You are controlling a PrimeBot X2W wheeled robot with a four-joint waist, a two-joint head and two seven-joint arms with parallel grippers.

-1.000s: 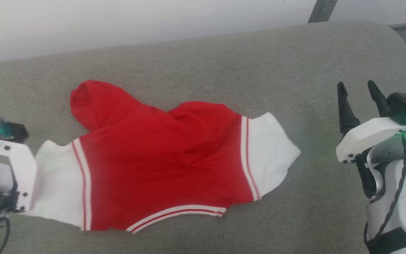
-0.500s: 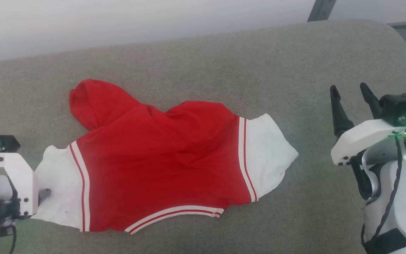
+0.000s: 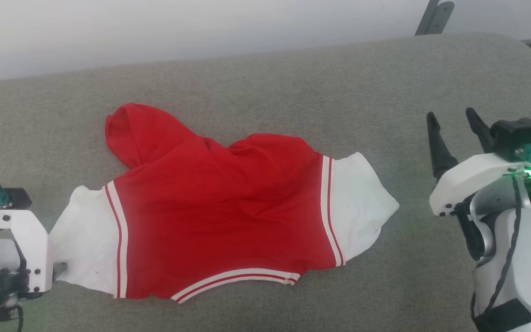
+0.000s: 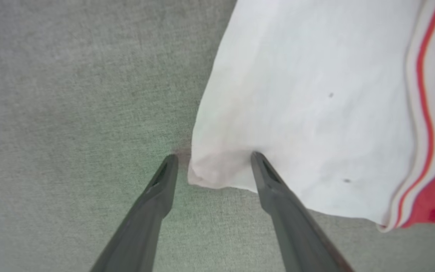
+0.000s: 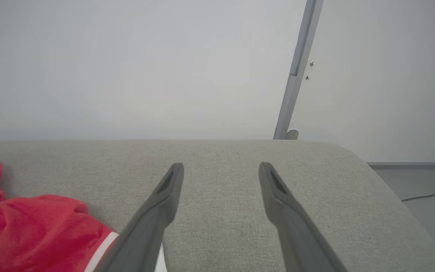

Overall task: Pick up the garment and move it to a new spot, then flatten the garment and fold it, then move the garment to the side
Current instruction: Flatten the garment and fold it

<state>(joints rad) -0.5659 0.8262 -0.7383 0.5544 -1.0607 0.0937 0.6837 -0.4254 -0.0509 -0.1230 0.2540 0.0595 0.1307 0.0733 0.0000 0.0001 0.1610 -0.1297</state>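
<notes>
Jaws apart on left gripper point(image 4: 213, 156) and right gripper point(image 5: 221, 165); left straddles a white sleeve corner of the spread, wrinkled red garment point(image 3: 219, 216).

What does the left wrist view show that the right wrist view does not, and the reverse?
Left wrist view: the left gripper, open, astride a corner of the white sleeve of the thin red garment. Right wrist view: the right gripper, open above the grey woven cushion, a pale wall, a grey metal post and a dark floor cable. Both: that cushion and the garment's red-and-white stripe trim.
</notes>
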